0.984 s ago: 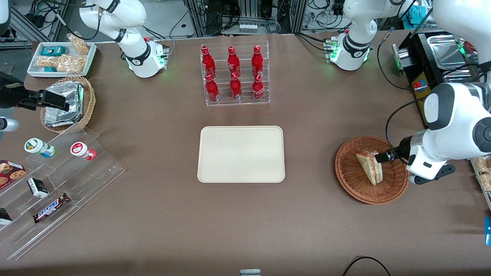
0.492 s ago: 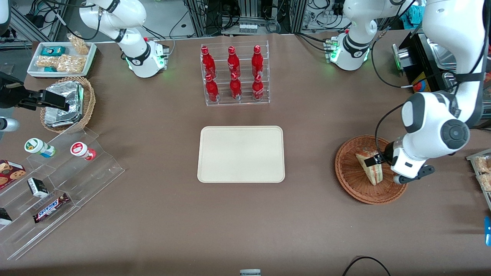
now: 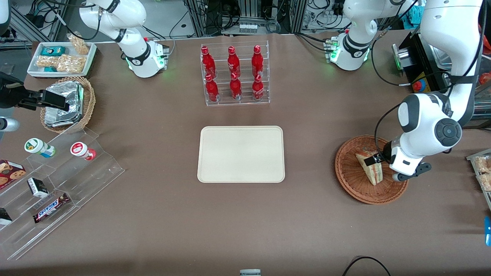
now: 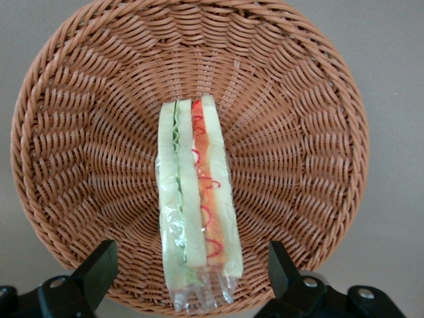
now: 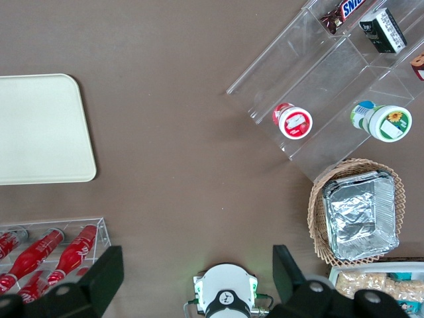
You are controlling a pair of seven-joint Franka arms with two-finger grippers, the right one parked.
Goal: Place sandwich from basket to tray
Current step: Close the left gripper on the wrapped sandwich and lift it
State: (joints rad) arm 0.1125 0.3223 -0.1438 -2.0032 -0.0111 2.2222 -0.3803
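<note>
Brown matte covering spreads over the whole table (image 3: 153, 214), with cable racks and metal framing along the edge farthest from the front camera. Toward the working arm's end sits the basket (image 3: 347, 180), round, shallow and reddish-brown, and inside it the sandwich (image 3: 369, 171) rests on one cut edge, its layers facing up: in the left wrist view the sandwich (image 4: 195, 205) shows white bread, a green band and an orange-red band under clear wrap, lying roughly across the middle of the basket (image 4: 79, 132). The gripper (image 3: 374, 160) hangs directly over the sandwich, well above the basket rim; its two fingers (image 4: 96, 265) stand spread wide, one on each side of the wedge, with clear gaps between each of them and the bread. From the front its dark tip overlaps the upper part of the sandwich, though it does not touch the bread there. The tray (image 3: 241, 154), cream-beige and bare, lies at the table's middle, well apart from the basket. Farther from the front camera than the tray stands a clear rack of red bottles (image 3: 234, 73). Toward the parked arm's end lie a smaller wicker basket with foil packets (image 3: 65, 103), a white tray of snacks (image 3: 61, 57) and a stepped clear display stand (image 3: 69, 180).
</note>
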